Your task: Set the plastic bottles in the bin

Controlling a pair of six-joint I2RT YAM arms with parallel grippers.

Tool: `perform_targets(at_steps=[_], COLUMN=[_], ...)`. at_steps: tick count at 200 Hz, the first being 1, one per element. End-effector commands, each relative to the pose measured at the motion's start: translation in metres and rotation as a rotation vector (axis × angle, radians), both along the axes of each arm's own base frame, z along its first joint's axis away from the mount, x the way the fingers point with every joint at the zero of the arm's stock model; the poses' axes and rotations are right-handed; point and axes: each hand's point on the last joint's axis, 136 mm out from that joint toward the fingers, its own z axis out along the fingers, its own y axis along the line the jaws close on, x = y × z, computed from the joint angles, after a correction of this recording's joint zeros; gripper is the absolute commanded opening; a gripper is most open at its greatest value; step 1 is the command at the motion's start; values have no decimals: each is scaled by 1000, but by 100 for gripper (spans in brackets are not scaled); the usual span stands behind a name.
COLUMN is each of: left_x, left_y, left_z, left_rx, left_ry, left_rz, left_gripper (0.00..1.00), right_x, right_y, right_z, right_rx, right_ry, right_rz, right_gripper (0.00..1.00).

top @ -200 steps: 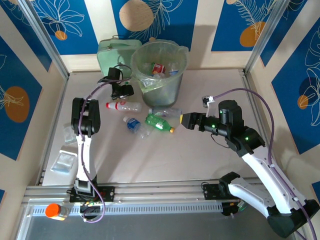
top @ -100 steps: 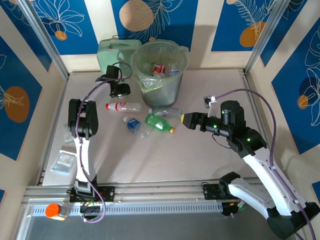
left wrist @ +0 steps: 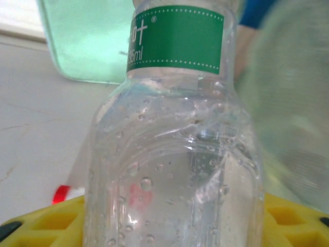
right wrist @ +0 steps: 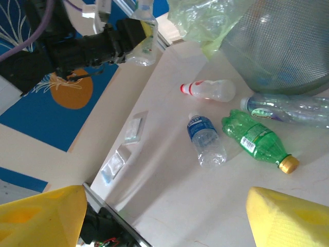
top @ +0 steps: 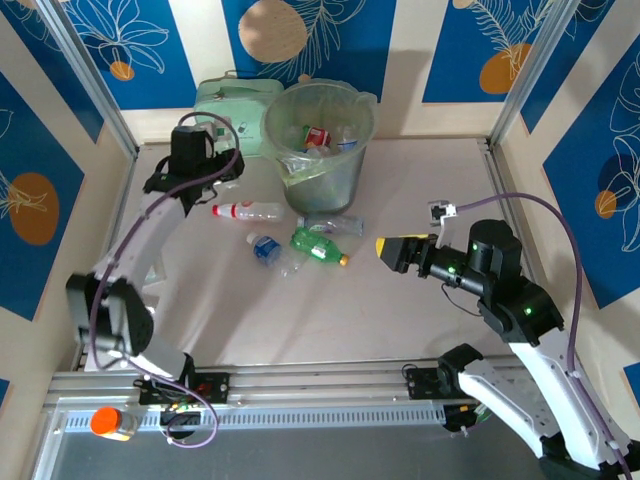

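Gripping a clear bottle (left wrist: pixel 169 144), left hand (right wrist: pixel 132 37) hangs near the bin (top: pixel 345 178); right hand (top: pixel 388 249) gapes empty near a green bottle (top: pixel 318 246).

Bottles (top: pixel 316 245) just in frt of bin (top: pixel 338 186)

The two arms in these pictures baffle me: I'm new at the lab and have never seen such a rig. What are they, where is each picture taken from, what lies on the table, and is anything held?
They are two robot arms bolted at the near edge of the table, each ending in a two-finger gripper. One picture looks down from above and behind; the other two come from cameras on the wrists. The left gripper is shut on a green-labelled bottle, held above the table. The right gripper is open and empty. On the table lie four bottles: a red-capped bottle, a blue-labelled bottle, a green bottle and a clear bottle beside the bin.
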Motion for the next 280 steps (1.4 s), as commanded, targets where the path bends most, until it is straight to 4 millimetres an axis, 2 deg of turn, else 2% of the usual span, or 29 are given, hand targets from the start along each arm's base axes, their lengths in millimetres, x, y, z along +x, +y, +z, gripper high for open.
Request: perform_targets(at_steps=[1, 26, 46, 74, 103, 136, 166, 189, 238, 257, 280], left_x=[-42, -103, -157, -223, -257, -281, -290, -294, -291, -286, -279], left_y=[-43, -90, -123, -149, -159, -169, -179, -183, -185, -184, -182], left_z=[47, 78, 92, 92, 80, 71, 61, 60, 60, 60, 59], left_rx=[-96, -157, -177, -197, -203, -163, -126, -110, -87, -75, -47], left_ry=[-139, -251, -338, -372, -343, -350, -317, -329, -333, -341, -351], left_rz=[-180, -438, -667, -939, -1069, -1160, -1210, -1218, -1197, -1170, -1131], left_gripper=[55, 55, 55, 55, 54, 54, 53, 53, 52, 52, 50], right_x=[-13, -17, -20, -22, -15, -1, 16, 25, 20, 18, 16], right_y=[5, 10, 17, 28, 39, 66, 90, 105, 122, 121, 115], right_z=[8, 11, 15, 27, 41, 59, 71, 73, 69, 64, 61], right_rx=[19, 27, 43, 47, 28, 42, 16, 3, 34, 32, 64], right_ry=[0, -15, -29, -60, -101, -121, -141, -124, -101, -94, -69], right_rz=[41, 70, 104, 148, 164, 211, 201, 211, 251, 240, 205], right_gripper=[81, 81, 81, 81, 82, 82, 88, 89, 67, 63, 63])
